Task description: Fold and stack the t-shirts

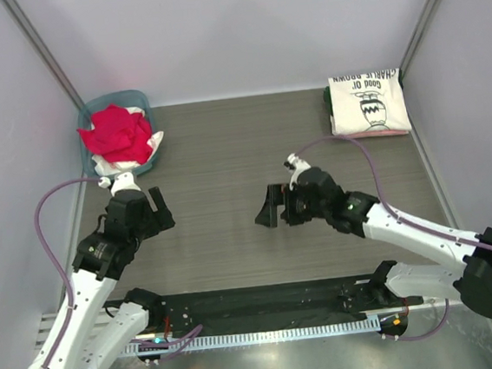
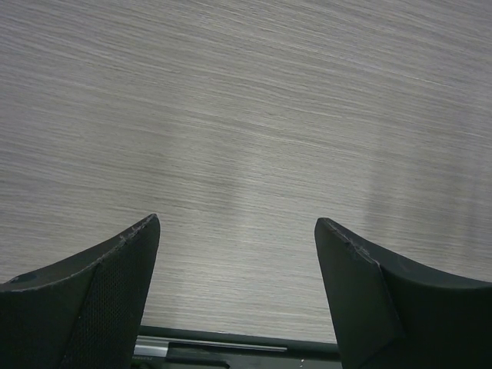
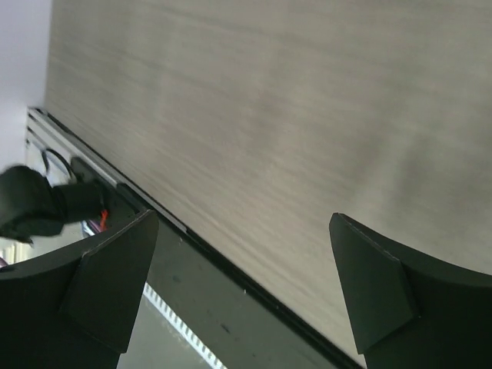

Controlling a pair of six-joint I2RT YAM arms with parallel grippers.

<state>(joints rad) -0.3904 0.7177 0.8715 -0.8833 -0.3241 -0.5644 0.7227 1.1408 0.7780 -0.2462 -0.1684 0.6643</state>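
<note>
left gripper (image 2: 237, 231) fingers spread wide, empty over table (image 1: 225, 151) | right gripper (image 3: 242, 223) likewise wide, empty | folded cream Charlie Brown t-shirt (image 1: 369, 103) far right corner, likely the stack's place | red t-shirt (image 1: 117, 134) heaped in teal basket (image 1: 133, 95), far left, probably next

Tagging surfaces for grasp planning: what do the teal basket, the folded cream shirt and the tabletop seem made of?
Teal basket: smooth, rigid-looking rim, likely plastic. Folded cream t-shirt: matte, soft creased cloth with black print, probably cotton knit. Tabletop: matte grey with fine wood-grain streaks, possibly laminate.
</note>
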